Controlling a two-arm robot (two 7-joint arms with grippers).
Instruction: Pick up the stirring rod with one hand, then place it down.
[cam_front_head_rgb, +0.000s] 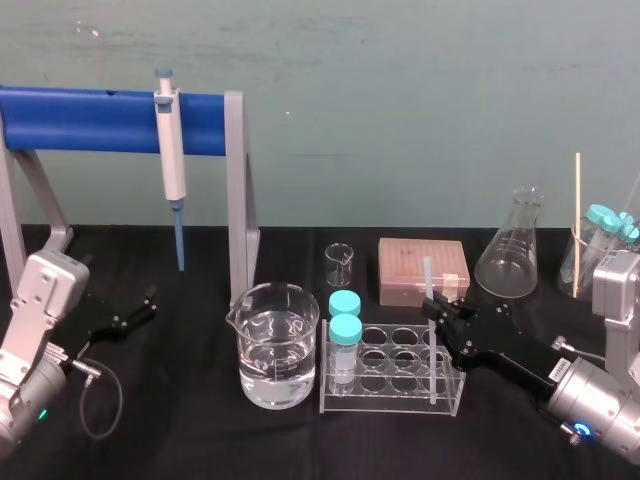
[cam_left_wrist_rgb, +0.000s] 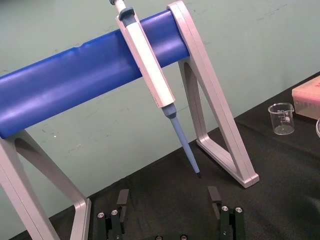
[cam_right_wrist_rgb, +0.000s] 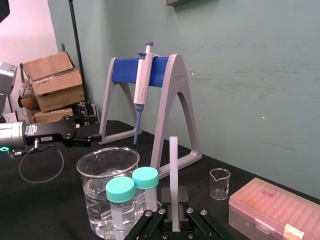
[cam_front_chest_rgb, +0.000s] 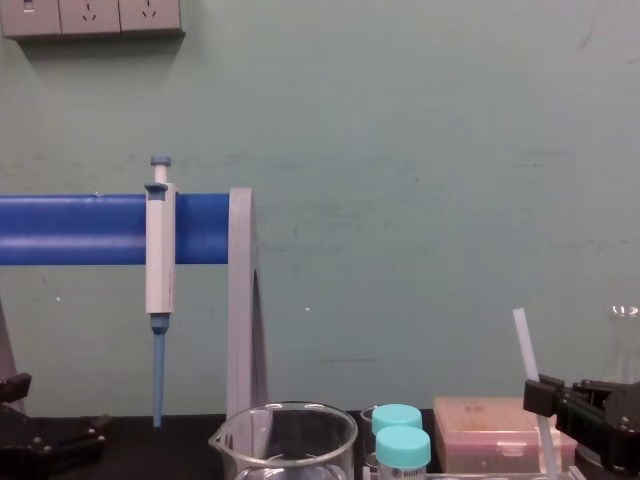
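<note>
Fingers (cam_right_wrist_rgb: 181, 196): the right gripper's (cam_front_head_rgb: 437, 305) pair is drawn narrow and clamped on the stirring rod (cam_front_head_rgb: 428, 280), right of centre in the head view.
Grip point: about mid-height on the rod, with a long stretch free above the pads.
Rod: close to upright, leaning slightly in the chest view; its lower end appears to sit in the right-hand column of the clear tube rack (cam_front_head_rgb: 390, 402).
Nearest neighbours: two teal-capped tubes (cam_front_head_rgb: 345, 328) at the rack's left end, then the beaker of water (cam_front_head_rgb: 278, 345) just beside the rack.
Left gripper (cam_left_wrist_rgb: 167, 200): parked at the lower left of the head view, its fingers spread wide, well apart from the rack.
Risk, snagging: if the rod is drawn out at a slant, it could catch the rack's hole and drag or tip the light rack.
Risk, slipping: a smooth, thin rod held at one narrow spot may pivot or slide between the pads.
Risk, collision: a sideways swing to the left could strike the capped tubes or the beaker.
</note>
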